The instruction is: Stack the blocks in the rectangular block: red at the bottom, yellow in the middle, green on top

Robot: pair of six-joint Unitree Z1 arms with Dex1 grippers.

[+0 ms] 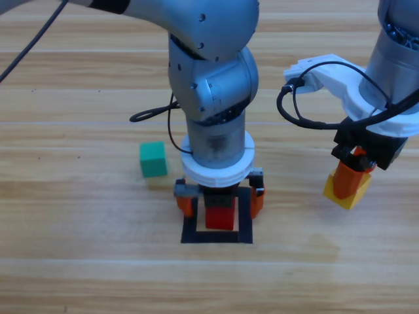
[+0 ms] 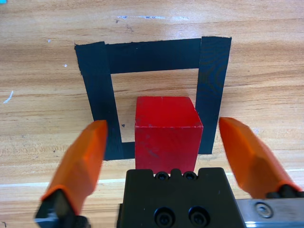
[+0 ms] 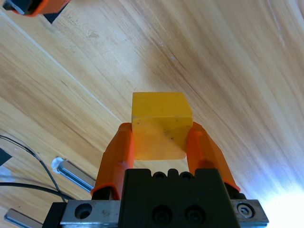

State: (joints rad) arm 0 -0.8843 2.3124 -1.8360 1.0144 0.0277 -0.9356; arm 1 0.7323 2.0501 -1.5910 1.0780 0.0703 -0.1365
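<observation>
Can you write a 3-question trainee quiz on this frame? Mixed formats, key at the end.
1. True or false: the left gripper is clamped on the red cube.
2. Which cube does the right gripper hold? A) green B) yellow C) red
3. Fill in: the green cube sits on the table, ____ the black tape outline.

Key
1. False: the jaws stand open on either side of the red cube, which rests inside the outline.
2. B: the yellow cube is gripped between the jaws, off to the right of the outline.
3. Outside, to the left of it.
</observation>
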